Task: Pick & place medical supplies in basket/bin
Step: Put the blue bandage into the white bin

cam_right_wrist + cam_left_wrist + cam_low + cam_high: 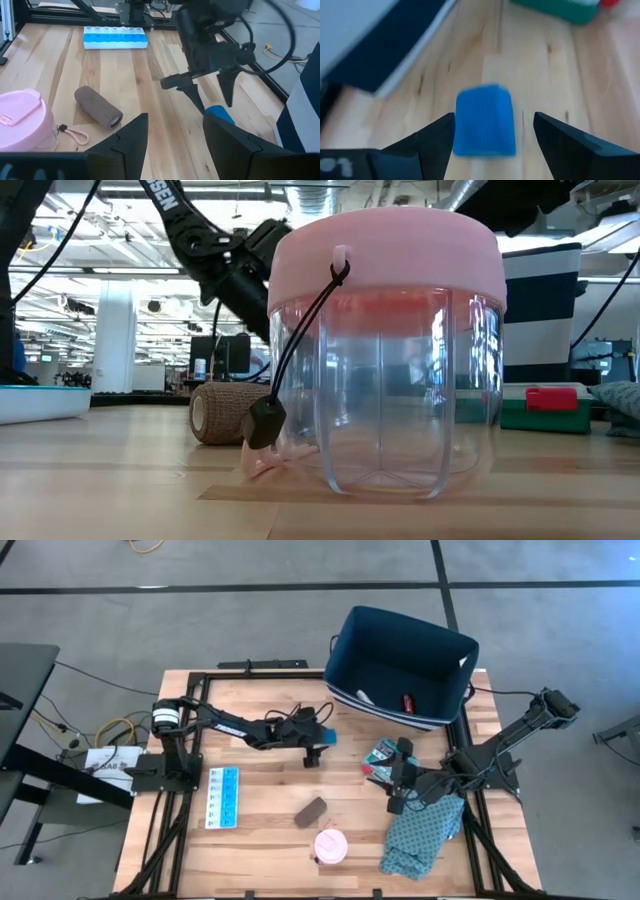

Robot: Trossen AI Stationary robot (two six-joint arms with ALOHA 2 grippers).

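Observation:
A blue cube [485,120] lies on the wooden table just in front of the navy basket [400,665]. My left gripper [493,116] is open, slanting down over the cube, with one finger on either side of it; whether either finger touches it, I cannot tell. From the right wrist view that gripper [210,95] stands right above the cube [220,114]. Inside the basket lie a white tube [365,697] and a small red bottle [408,702]. My right gripper [172,135] waits open and holds nothing, above the table's right side beside the green-red box [380,752].
A light-blue pill organizer [222,797] lies at the left. A brown oblong roll [310,811] and a pink-lidded clear container [330,846] sit near the front edge. A teal patterned cloth [425,835] lies crumpled at the front right, below my right gripper.

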